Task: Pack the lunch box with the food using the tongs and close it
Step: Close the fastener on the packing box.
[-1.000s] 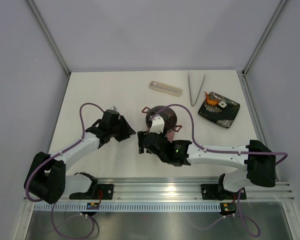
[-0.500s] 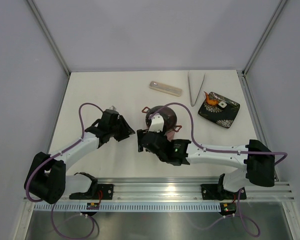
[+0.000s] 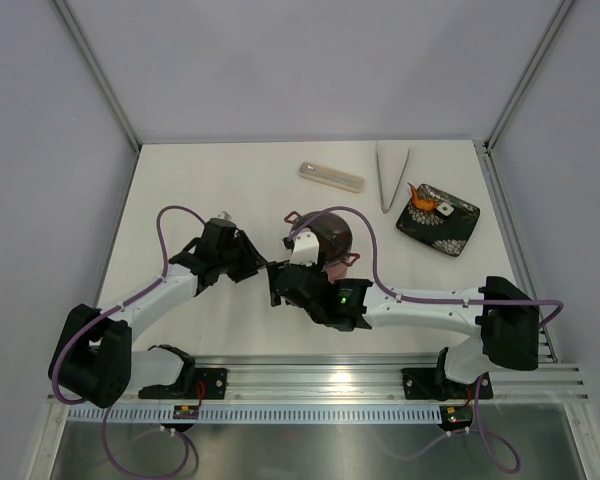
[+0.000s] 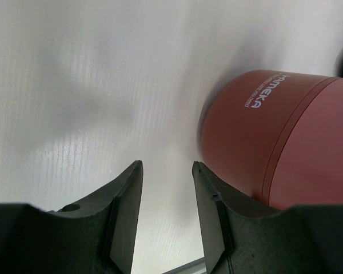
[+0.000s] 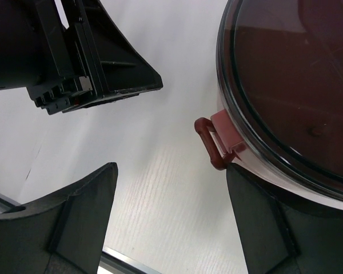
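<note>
right arm: swung left, its elbow and shoulder shifted left with it | right hand (image 3: pixel 285 277): drawn closer to left hand (image 3: pixel 252 262), now just beside it | wrist: now over the left part of box (image 3: pixel 330 232), no longer its middle | cable (image 3: pixel 375 262): loop pulled left and lower

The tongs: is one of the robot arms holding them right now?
No, the tongs lie alone on the table beside the patterned tray, with nothing gripping them.
</note>
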You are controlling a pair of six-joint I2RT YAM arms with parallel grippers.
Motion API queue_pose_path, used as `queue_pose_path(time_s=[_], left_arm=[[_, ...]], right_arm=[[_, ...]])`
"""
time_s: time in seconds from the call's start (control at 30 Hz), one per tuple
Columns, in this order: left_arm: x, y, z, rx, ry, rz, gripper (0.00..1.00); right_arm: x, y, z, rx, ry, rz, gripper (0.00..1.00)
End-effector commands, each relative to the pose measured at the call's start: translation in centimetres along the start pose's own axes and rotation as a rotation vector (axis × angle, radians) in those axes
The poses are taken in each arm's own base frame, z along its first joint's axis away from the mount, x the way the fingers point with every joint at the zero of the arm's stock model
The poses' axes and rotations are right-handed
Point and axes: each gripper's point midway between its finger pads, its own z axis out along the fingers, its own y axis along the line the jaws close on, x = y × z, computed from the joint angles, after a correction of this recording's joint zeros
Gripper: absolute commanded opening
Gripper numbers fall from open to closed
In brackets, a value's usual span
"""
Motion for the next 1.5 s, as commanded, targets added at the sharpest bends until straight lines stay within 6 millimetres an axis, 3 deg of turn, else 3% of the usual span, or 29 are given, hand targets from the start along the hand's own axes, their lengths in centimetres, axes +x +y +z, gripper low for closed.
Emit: queue_pose_path(time_s=[0.0, 0.27, 0.43, 0.57, 0.7, 0.9, 0.97, 1.1, 1.27, 1.47], left_arm=[[-0.3, -0.1, 0.1, 0.017, -0.012, 0.015, 0.44], [-0.6, -0.1, -0.4, 0.017, -0.028, 0.007, 0.44], [-1.2, 0.2, -1.2, 0.018, -0.052, -0.008, 0.44], [-1.8, 0.4, -1.9, 0.028, -0.07, -0.025, 0.44], [-1.0, -0.6, -2.3, 0.109, -0.046, -0.001, 0.41], [1.0, -1.9, -3.4, 0.167, -0.034, 0.085, 0.06], [1.7, -2.2, -4.0, 0.174, -0.045, 0.116, 0.01], [2.1, -3.2, -5.4, 0.214, -0.063, 0.144, 0.0], [3.8, -6.1, -6.1, 0.343, -0.032, 0.205, 0.0], [5.4, -7.4, -4.1, 0.347, 0.046, 0.237, 0.0]], right_arm=[[-0.1, 1.3, 0.1, -0.029, -0.004, 0.02, 0.84], [1.9, 1.6, 1.5, -0.027, 0.037, -0.001, 0.84], [2.2, 1.9, 1.3, -0.051, 0.048, 0.007, 0.85], [0.2, 2.1, -0.4, -0.092, 0.013, 0.05, 0.84], [-2.0, 1.6, -2.4, -0.114, -0.034, 0.087, 0.84], [-6.1, -3.2, -5.6, 0.03, -0.155, 0.118, 0.82], [-7.5, -5.3, -6.7, 0.088, -0.187, 0.131, 0.81], [-9.8, -9.6, -7.2, 0.166, -0.206, 0.198, 0.78], [-11.9, -15.2, -7.6, 0.28, -0.223, 0.252, 0.78], [-13.6, -18.3, -8.8, 0.349, -0.251, 0.263, 0.8]])
